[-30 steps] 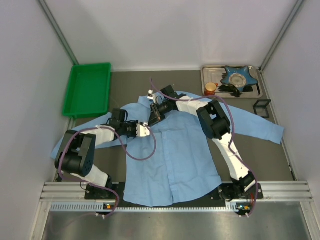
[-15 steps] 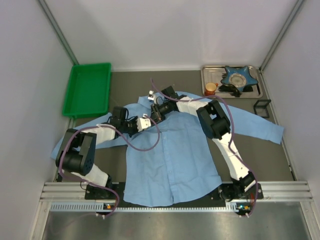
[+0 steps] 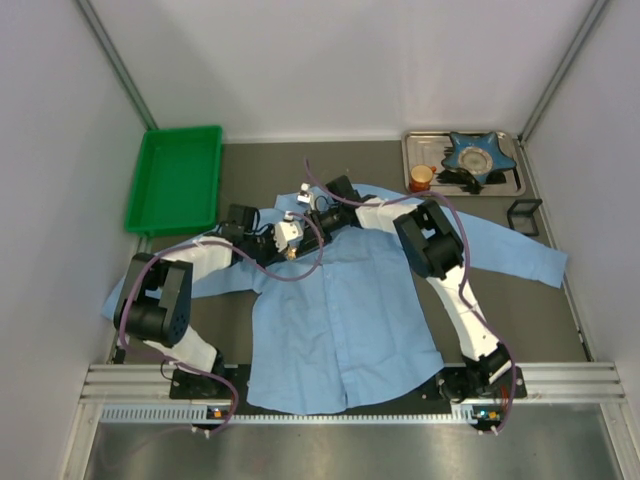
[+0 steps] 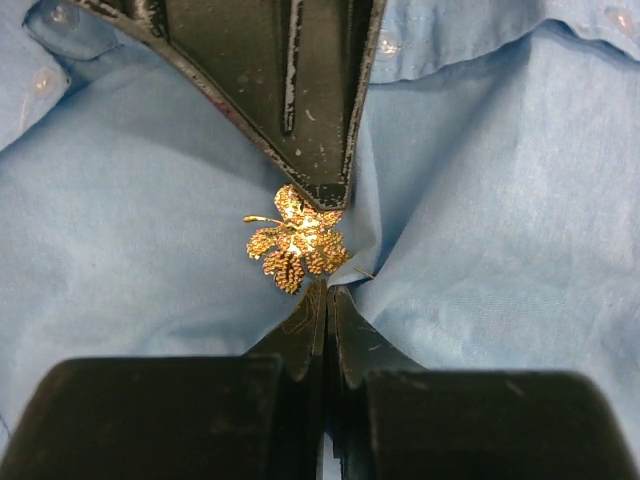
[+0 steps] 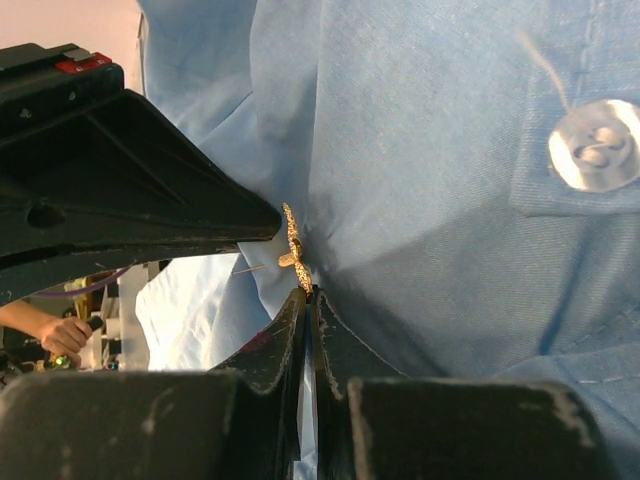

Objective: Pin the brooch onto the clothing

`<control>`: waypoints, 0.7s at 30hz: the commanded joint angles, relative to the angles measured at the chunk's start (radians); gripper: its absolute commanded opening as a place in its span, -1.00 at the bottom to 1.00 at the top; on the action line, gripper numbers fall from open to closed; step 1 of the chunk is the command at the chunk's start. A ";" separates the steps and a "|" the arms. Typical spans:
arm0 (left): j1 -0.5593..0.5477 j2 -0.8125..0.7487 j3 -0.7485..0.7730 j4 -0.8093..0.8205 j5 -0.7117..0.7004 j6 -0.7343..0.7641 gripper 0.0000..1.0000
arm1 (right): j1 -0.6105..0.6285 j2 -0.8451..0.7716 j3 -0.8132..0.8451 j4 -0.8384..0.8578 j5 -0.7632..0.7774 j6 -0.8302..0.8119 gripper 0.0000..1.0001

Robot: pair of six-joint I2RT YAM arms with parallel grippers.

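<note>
The light blue shirt [image 3: 340, 320] lies spread flat on the table, collar at the far end. Both grippers meet just below the collar. In the left wrist view the gold leaf-like brooch [image 4: 297, 242] lies against the shirt [image 4: 500, 200]. My left gripper [image 4: 327, 292] is shut, pinching a fold of fabric right below the brooch. My right gripper [image 5: 308, 292] is shut on the edge of the brooch [image 5: 291, 240], seen edge-on against the shirt [image 5: 450, 250]. A thin pin sticks out beside the brooch. In the top view the brooch is a small gold glint between the left gripper [image 3: 290, 233] and the right gripper [image 3: 312, 222].
A green bin [image 3: 175, 180] stands at the back left. A metal tray [image 3: 510, 185] at the back right holds an orange cup [image 3: 421, 177] and a blue star-shaped dish [image 3: 478, 152]. A small black object [image 3: 524, 214] lies by the right sleeve. A shirt button [image 5: 595, 145] shows near the right gripper.
My left gripper has turned and shut beside the right gripper. The right arm has hardly moved.
</note>
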 commanded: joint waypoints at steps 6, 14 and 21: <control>0.005 0.025 0.113 -0.090 -0.059 -0.127 -1.00 | 0.010 -0.094 -0.079 0.089 -0.068 0.035 -1.00; 0.014 0.000 0.092 -0.120 -0.016 -0.153 -0.66 | 0.011 -0.111 -0.093 0.122 -0.040 0.043 -1.00; 0.048 -0.078 0.037 -0.052 0.019 -0.184 -0.14 | 0.010 -0.102 -0.085 0.116 0.001 0.042 -1.00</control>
